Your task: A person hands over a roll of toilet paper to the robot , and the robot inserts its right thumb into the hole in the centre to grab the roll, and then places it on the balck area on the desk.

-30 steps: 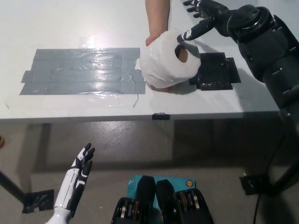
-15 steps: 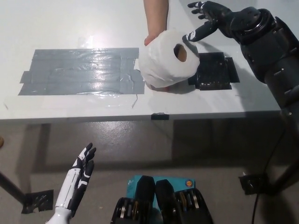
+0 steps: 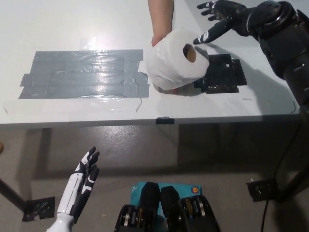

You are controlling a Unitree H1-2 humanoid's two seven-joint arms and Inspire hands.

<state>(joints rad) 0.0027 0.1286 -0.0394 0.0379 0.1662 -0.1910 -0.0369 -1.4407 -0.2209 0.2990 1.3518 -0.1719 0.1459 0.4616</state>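
White paper roll [image 3: 175,59], held by a person's hand [image 3: 161,38], sits above the bench [image 3: 72,24]. Right hand [image 3: 223,13] hovers beside it, fingers apart. Left hand [image 3: 79,186] hangs spread, empty.

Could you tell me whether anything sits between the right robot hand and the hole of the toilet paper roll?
Nothing visible does. The right robot hand is open just up and right of the toilet paper roll, whose hole faces it unobstructed. A person's hand holds the roll from behind.

Person's forearm [image 3: 161,17] cut off at far edge; their hand mostly hidden behind toilet paper roll [image 3: 177,59]. Roll covers black patch's [image 3: 222,73] left edge.
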